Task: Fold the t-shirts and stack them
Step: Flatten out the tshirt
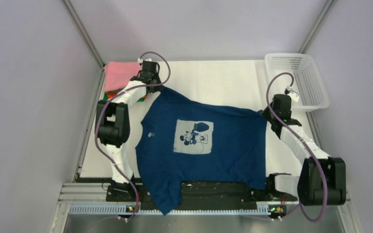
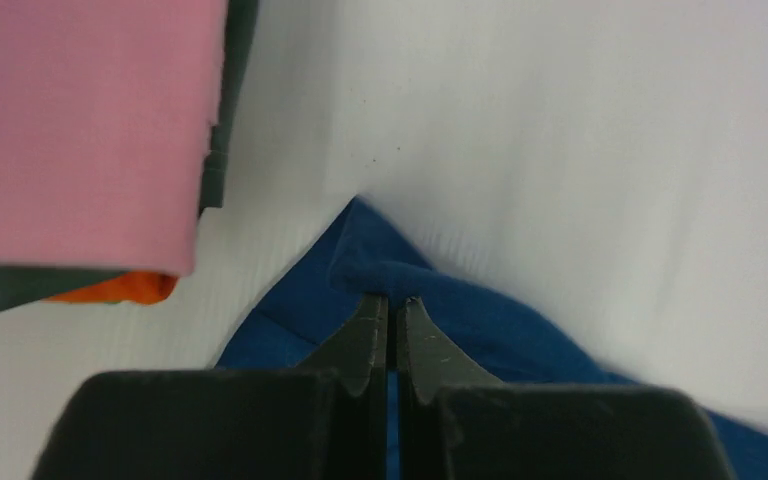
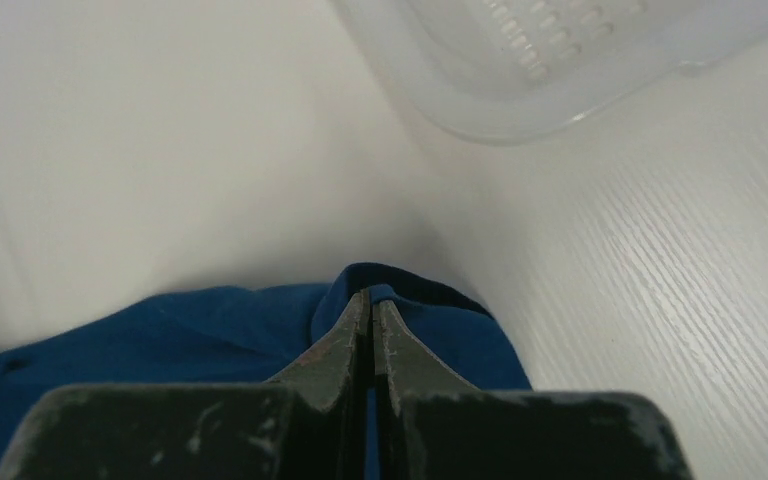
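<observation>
Shirt [image 1: 233, 145] pinched in left claw [image 2: 392, 300], right claw [image 3: 372, 296]

The left gripper [image 2: 396, 300] is pinched tight on a corner of the navy blue t-shirt [image 2: 490, 325], its two dark fingers [image 2: 360, 335] pressed together with the cloth bunched into a small fold at their tips. The blue fabric spreads from that corner toward the lower right and lower left over the white table [image 2: 580, 140]. At the upper left lies a stack of folded cloth: a pink shirt [image 2: 80, 120] on top, a dark grey shirt [image 2: 222, 140] under it, and an orange shirt [image 2: 120, 288] peeking out below. The stack lies apart from the blue corner.
</observation>
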